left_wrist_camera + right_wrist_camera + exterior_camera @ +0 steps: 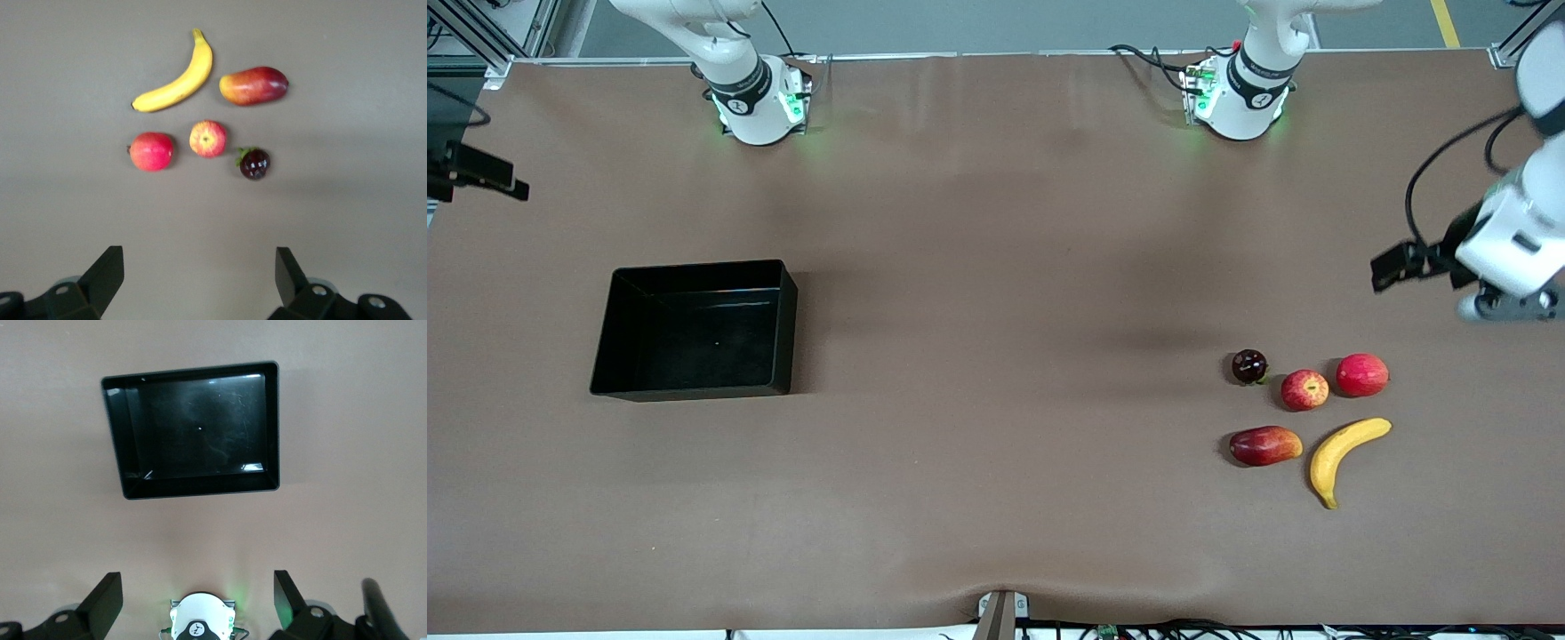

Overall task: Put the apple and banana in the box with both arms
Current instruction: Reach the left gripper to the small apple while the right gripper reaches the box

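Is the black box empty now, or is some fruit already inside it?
Empty. The box shows only its bare glossy floor in the front and right wrist views; the apple and banana lie on the table.

Front view: high, facing the robots. Left wrist view looks down on the banana [175, 75], right wrist view on the box [193, 490]; the front view shares both.

Two white jointed robot arms [1263, 80] are wearing black-grey joint caps — green lights are glowing at their bases, black cables are trailing.
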`<state>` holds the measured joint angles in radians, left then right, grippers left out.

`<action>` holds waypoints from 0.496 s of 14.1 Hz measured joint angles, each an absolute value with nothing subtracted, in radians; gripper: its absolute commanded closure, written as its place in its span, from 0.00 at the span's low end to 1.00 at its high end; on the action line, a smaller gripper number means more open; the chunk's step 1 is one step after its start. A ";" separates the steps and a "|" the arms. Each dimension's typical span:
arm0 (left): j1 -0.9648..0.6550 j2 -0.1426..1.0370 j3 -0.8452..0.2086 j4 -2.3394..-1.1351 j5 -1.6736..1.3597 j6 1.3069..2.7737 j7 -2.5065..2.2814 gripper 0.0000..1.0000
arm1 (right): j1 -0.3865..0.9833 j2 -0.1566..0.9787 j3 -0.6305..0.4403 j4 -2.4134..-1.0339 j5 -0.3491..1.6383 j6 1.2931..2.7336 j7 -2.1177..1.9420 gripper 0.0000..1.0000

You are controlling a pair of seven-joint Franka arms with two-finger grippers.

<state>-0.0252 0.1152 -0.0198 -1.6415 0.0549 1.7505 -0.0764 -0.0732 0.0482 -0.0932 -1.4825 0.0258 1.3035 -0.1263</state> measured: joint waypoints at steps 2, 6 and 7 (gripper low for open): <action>-0.006 0.127 -0.020 -1.721 0.055 1.858 -0.063 0.00 | -0.100 0.104 -0.094 -1.486 0.022 1.332 -0.127 0.00; 0.015 0.170 -0.020 -1.851 0.055 2.040 -0.024 0.00 | -0.183 0.209 -0.099 -1.534 0.018 1.461 -0.172 0.00; 0.017 0.193 -0.020 -1.863 0.055 2.065 -0.024 0.00 | -0.201 0.224 -0.100 -1.568 0.017 1.522 -0.215 0.00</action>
